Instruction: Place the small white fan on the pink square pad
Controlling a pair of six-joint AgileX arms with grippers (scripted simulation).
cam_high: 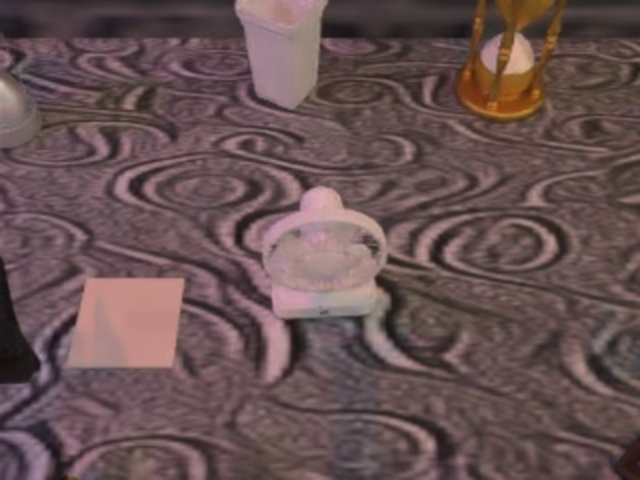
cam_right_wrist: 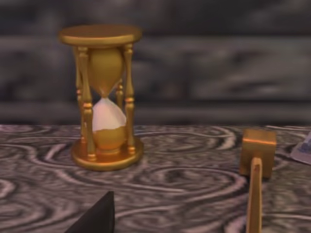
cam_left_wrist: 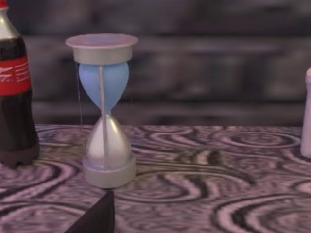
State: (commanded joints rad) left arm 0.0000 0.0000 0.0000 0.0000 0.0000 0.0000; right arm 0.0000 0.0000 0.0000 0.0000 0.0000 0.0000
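Note:
The small white fan [cam_high: 323, 255] stands upright near the table's middle, its round grille tilted up and its rectangular base toward the front. The pink square pad [cam_high: 127, 322] lies flat at the front left, about a fan's width from the fan, with nothing on it. My left gripper [cam_high: 12, 340] sits at the left edge beside the pad, open and empty; one dark finger [cam_left_wrist: 99, 218] shows in the left wrist view. My right gripper [cam_high: 632, 462] is out of the top view, open, with one finger [cam_right_wrist: 99, 216] in sight in its wrist view. Neither wrist view shows the fan or the pad.
A tall white cup [cam_high: 282, 50] stands at the back behind the fan. A gold hourglass [cam_high: 510, 60] is at the back right, with a gold mallet [cam_right_wrist: 256, 155] near it. A silver and blue hourglass [cam_left_wrist: 104, 111] and a cola bottle [cam_left_wrist: 14, 87] stand at the back left.

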